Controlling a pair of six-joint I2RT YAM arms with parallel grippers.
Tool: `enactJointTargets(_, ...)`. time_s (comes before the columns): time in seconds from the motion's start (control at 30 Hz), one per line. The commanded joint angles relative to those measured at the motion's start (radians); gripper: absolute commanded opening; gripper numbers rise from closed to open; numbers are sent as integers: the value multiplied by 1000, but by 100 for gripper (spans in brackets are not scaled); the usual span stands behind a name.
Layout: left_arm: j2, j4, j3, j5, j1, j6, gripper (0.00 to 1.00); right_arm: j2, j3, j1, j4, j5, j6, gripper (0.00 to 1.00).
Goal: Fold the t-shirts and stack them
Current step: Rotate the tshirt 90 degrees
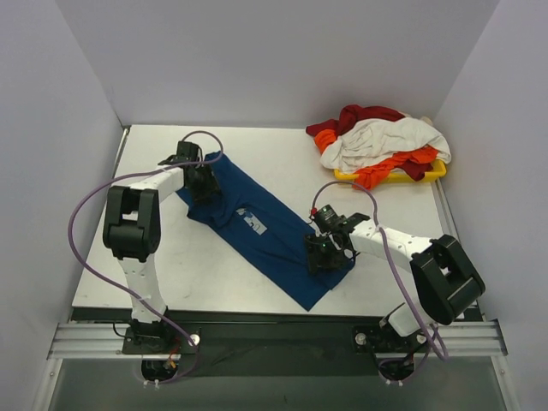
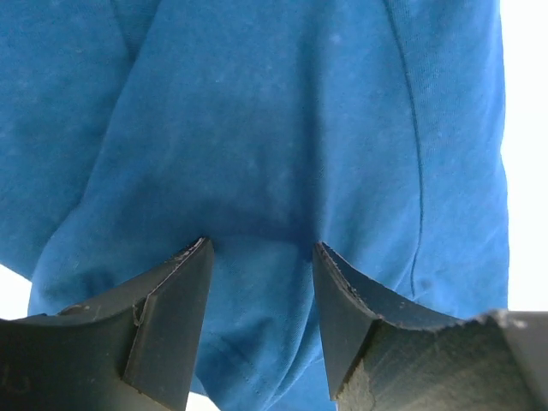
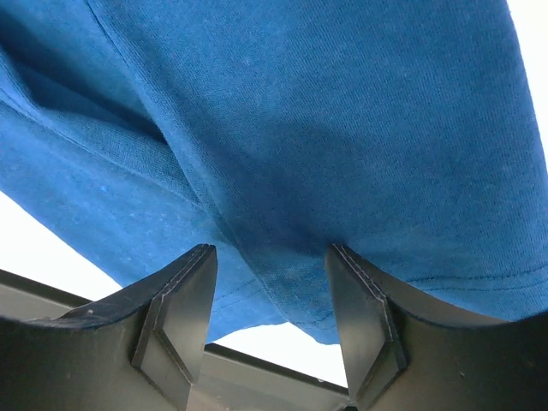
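Observation:
A dark blue t-shirt with a pale square print lies spread diagonally across the white table. My left gripper rests on its far left end. In the left wrist view the jaws stand open, tips down on the blue cloth, a soft fold between them. My right gripper sits on the shirt's near right part. Its jaws are open too, straddling the hem of the cloth. More t-shirts, dark red, white and orange, lie heaped in a pile at the back right.
The heap sits on a flat yellow tray against the right wall. White walls close in the table on three sides. The table's near edge shows just below the right gripper. Bare table lies left of the shirt.

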Motion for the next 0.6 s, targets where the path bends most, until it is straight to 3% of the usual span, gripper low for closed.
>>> enactJointTargets(0.0, 66, 49, 37, -12, -3, 8, 61, 24, -39, 2, 21, -39, 36, 55)
enactJointTargets(0.57, 357, -28, 402, 52, -61, 20, 61, 105, 64, 62, 3, -199, 66, 55)
